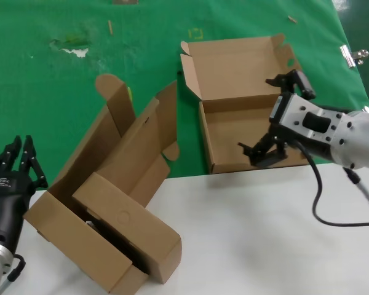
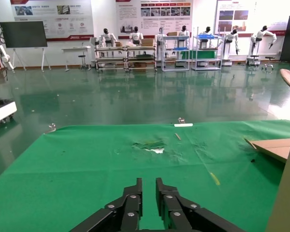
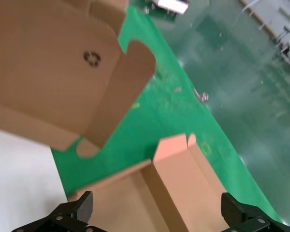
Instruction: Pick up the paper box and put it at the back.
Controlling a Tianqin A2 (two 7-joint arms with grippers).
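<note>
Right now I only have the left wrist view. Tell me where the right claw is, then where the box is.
Observer: The right claw is open over the paper box tray, gripping nothing.
Operator: Place the box for me.
Observer: It lies open on the green cloth, with its front wall at the cloth's edge by the white tabletop.
Operator: Report anything else nearby.
Observer: Two more cardboard boxes sit to its left, straddling the cloth's edge onto the tabletop. The left claw is beside them.
</note>
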